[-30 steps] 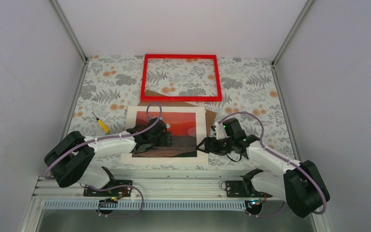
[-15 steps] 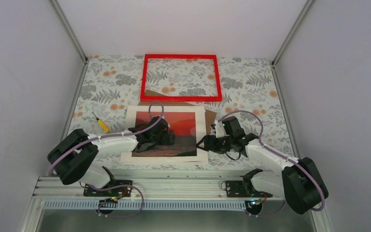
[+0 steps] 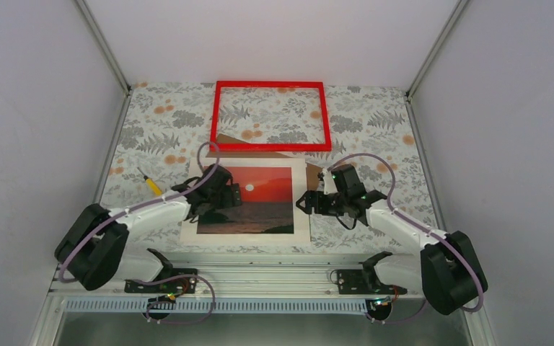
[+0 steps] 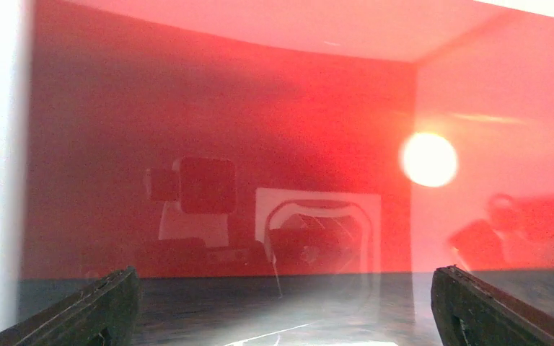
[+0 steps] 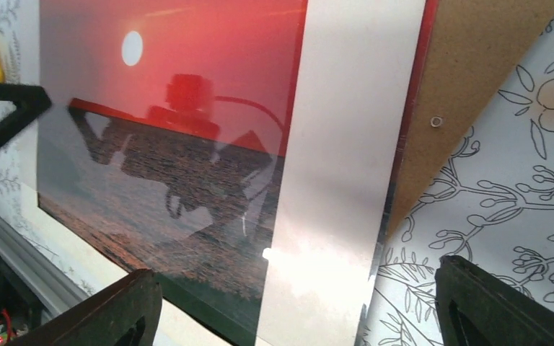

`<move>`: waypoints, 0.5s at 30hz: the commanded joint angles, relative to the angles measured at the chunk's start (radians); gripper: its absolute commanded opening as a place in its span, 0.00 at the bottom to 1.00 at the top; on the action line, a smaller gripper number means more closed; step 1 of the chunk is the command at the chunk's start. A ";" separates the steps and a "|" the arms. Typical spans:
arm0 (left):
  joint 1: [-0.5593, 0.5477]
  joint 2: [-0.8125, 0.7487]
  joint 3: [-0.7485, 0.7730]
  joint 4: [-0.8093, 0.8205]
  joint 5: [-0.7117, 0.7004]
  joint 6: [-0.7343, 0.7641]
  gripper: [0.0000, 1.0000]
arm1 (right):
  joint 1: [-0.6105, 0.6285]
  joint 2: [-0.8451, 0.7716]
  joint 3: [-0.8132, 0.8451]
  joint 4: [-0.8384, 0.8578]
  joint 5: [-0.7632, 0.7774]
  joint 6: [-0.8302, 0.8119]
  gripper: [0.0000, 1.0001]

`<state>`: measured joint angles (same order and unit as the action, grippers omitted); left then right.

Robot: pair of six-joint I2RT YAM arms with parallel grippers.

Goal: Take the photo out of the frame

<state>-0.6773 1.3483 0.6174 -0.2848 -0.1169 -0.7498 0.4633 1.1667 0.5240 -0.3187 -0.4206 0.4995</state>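
Note:
The photo [image 3: 254,193], a red sunset print with a white sun, lies flat on a white mat sheet [image 3: 301,216] near the table's front, outside the frame. Its glossy face mirrors the arms. The frame [image 3: 270,146], bright red, lies further back, and the tablecloth shows through it. My left gripper [image 3: 220,202] hovers open low over the photo's left part; the left wrist view is filled with the photo [image 4: 260,108], one finger at each lower corner. My right gripper [image 3: 303,203] is open over the mat's right margin [image 5: 346,144], beside the photo [image 5: 173,144].
A brown backing board [image 3: 316,173] pokes out from under the mat at the back and right, also visible as the board [image 5: 476,72] in the right wrist view. A yellow-handled screwdriver [image 3: 151,186] lies left of the mat. Metal rails [image 3: 260,277] run along the near edge.
The left arm has drawn back to the left, uncovering the photo's middle and the sun. The right gripper has shifted a little toward the back along the mat's right edge.

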 commanded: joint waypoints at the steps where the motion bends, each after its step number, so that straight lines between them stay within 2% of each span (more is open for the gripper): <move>1: 0.120 -0.074 -0.057 -0.150 -0.102 -0.022 1.00 | -0.004 0.022 0.016 -0.006 0.039 -0.052 0.86; 3: 0.183 -0.092 -0.083 -0.150 -0.105 -0.018 1.00 | -0.002 0.027 0.020 -0.003 0.039 -0.060 0.95; 5: 0.242 -0.095 -0.102 -0.150 -0.099 -0.013 1.00 | 0.001 0.031 0.023 -0.002 0.042 -0.067 0.99; 9: 0.310 -0.104 -0.142 -0.148 -0.098 -0.034 1.00 | 0.005 0.039 0.023 0.002 0.041 -0.074 1.00; 15: 0.321 -0.108 -0.175 -0.176 -0.086 -0.066 1.00 | 0.007 0.043 0.024 0.014 0.032 -0.076 1.00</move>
<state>-0.3649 1.2366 0.4862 -0.3916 -0.2146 -0.7753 0.4641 1.1999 0.5255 -0.3256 -0.3950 0.4446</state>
